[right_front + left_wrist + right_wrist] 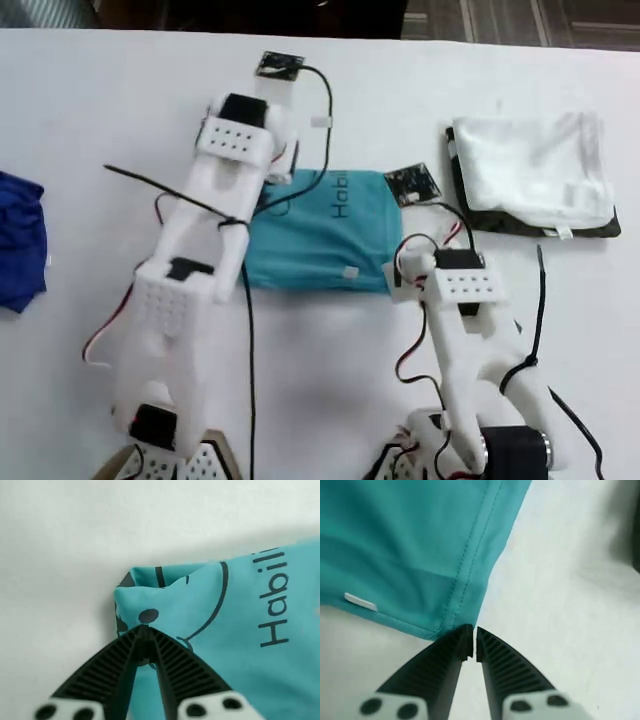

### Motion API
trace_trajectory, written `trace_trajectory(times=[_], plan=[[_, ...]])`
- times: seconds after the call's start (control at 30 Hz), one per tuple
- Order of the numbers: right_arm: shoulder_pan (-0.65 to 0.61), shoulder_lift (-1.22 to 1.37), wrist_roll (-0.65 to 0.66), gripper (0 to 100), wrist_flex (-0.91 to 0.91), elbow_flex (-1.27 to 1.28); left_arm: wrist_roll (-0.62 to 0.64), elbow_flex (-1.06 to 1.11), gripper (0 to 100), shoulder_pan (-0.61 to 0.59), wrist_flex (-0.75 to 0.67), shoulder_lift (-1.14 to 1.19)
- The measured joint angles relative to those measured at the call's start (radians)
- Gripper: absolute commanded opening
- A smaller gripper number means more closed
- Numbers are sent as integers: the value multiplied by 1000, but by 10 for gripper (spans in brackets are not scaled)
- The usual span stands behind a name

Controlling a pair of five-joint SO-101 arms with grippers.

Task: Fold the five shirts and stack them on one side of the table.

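High view, bench: a white bench (100, 110) with two white arms based side by side at its near edge.
High view, teal folded shirt: the teal folded shirt (320, 235), with dark print, lies as a flat rectangle in the middle of the bench, between the two arms.
High view, other shirts: a crumpled royal-blue shirt (20, 240) sits at the bench's left edge. A white folded shirt (535, 165) lies on a black folded shirt (480, 218) toward the far right corner, well apart from the blue one.
High view, arms: the left arm (190, 260) stretches out over the teal folded shirt's far left corner. The right arm (465, 320) ends at its near right corner.
Left wrist view, left tool: the left tool (145, 634) is clenched on the teal folded shirt (240, 630). Its black ribbed fingers (180, 670) meet at the tips on a puckered corner beside a dark printed dot.
Left wrist view, bench: bare white bench (60, 540) lies just beyond that corner.
Right wrist view, right tool: the right tool (471, 635) is clenched to a thin slit, its tips pinching the stitched hem corner of the teal folded shirt (410, 540).
Right wrist view, tag: a small white tag (360, 601) sits on the shirt near its edge.
Right wrist view, bench: white bench (570, 580) runs alongside the hem.
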Motion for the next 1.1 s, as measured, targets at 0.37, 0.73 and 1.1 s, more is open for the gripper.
trace_trajectory(times=[0.37,0.73,1.1], plan=[[-32,0,0,19,-63,0,6,-341,27,9,23,281],[-32,0,0,19,-98,3,6,-440,27,-32,61,359],[-32,0,0,19,-153,38,6,-442,27,-91,69,390]])
